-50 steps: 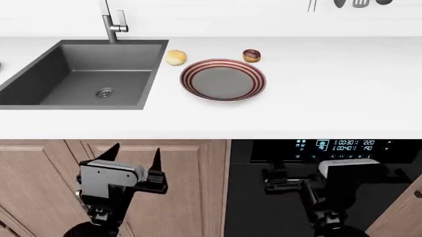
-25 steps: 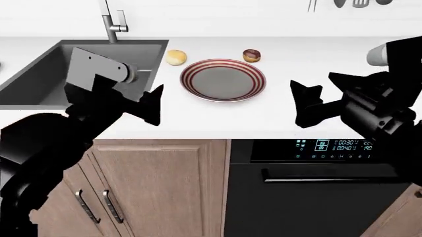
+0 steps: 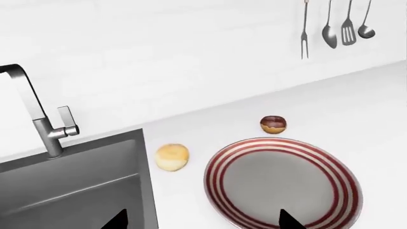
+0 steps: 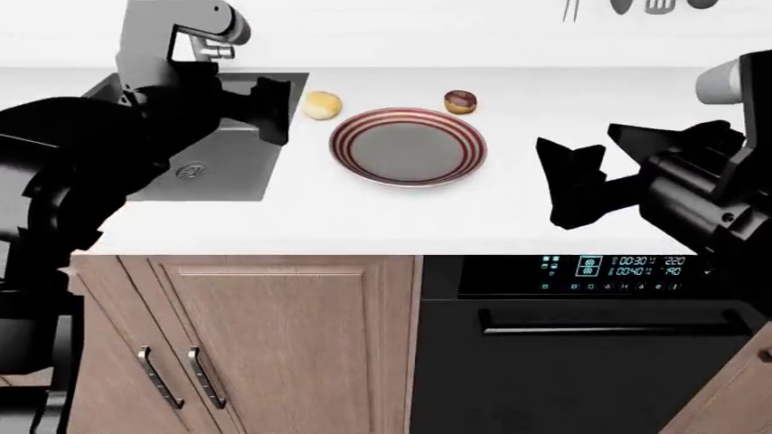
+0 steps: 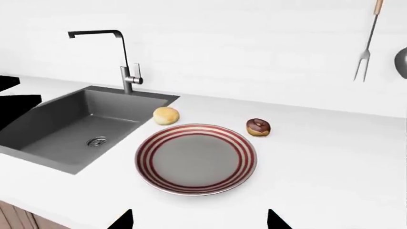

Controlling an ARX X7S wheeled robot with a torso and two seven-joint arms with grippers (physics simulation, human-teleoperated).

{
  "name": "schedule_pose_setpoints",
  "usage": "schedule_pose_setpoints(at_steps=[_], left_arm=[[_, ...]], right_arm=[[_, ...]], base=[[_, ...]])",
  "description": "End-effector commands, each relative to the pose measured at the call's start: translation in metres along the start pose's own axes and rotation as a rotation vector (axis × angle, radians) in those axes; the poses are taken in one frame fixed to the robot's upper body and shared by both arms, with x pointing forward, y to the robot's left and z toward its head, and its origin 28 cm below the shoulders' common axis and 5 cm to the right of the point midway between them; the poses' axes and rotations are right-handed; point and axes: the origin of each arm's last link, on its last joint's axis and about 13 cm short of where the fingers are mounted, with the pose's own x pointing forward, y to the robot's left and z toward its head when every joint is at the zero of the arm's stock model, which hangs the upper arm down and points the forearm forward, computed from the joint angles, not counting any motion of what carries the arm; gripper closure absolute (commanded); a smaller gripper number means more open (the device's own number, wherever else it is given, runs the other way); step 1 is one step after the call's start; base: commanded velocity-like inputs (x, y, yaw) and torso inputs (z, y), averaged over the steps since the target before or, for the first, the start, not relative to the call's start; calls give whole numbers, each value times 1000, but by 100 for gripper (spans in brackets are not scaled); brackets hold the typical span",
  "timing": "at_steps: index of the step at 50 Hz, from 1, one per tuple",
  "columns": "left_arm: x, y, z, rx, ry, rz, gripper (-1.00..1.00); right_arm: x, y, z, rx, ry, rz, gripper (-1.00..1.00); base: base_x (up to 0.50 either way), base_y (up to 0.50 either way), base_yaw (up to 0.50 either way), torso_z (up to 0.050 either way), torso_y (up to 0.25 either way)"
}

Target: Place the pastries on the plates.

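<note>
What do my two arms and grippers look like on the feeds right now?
Both arms are bulky matte black with rounded joint housings and one pale grey block each. The left gripper and right gripper have flat, black, pointed fingers. No cables, sleeves or markings show.

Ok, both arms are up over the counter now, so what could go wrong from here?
The golden-yellow round bun sits close to the dark grey sink edge; a nudge from the left gripper could roll it in. Only the red-striped round plate is visible, so the brown-topped pastry may lack a plate.
</note>
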Motion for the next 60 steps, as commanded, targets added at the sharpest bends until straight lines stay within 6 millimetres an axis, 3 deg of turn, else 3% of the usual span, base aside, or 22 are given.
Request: schedule_pose_setpoints(at_steps=[1, 7, 35, 40, 45, 50, 60], left_arm=[[-7, -4, 0, 0, 14, -21, -100], [-14, -13, -5, 1, 14, -50, -100], [-15, -12, -5, 0, 11, -51, -100], [-18, -13, -14, -22, 34, -34, -100], [-18, -9, -12, -25, 33, -17, -100], [-15, -1, -9, -27, 24, 9, -100], [32, 20, 4, -88, 10, 82, -100]], right_arm=[[-2, -2, 3, -7, -6, -1, -100], [-2, -3, 6, -23, -15, -19, -100], [-2, -3, 7, -15, -30, -19, -100], [41, -13, 50, -26, -61, 61, -100], [72, -30, 75, 5, -73, 72, -100], [89, -40, 82, 2, -39, 95, -100], [123, -56, 103, -48, 74, 147, -100]], base=[[0, 0, 0, 0, 0], [0, 0, 0, 0, 0], [0, 0, 0, 0, 0], [0, 0, 0, 0, 0], [0, 0, 0, 0, 0], [0, 0, 0, 0, 0], [0, 0, 0, 0, 0]])
